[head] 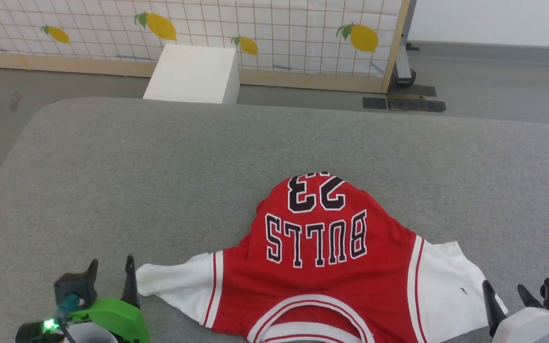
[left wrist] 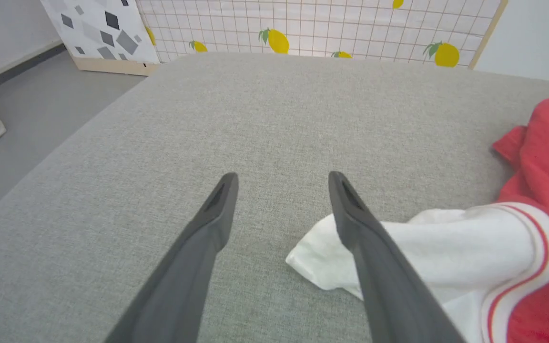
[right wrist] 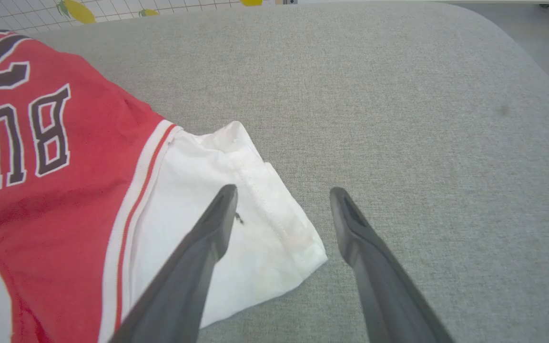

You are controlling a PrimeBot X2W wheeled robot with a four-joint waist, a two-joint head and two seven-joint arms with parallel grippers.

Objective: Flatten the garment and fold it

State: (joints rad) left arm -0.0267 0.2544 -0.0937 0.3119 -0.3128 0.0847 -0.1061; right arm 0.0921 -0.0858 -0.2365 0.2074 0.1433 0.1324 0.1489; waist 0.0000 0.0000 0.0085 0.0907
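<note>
Garment (head: 322,267) lies btwn open L/R jaws, sleeve tips just beside each.

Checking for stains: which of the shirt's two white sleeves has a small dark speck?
The sleeve beside the right hand: a tiny dark speck marks it; the sleeve beside the left hand looks clean white.
</note>
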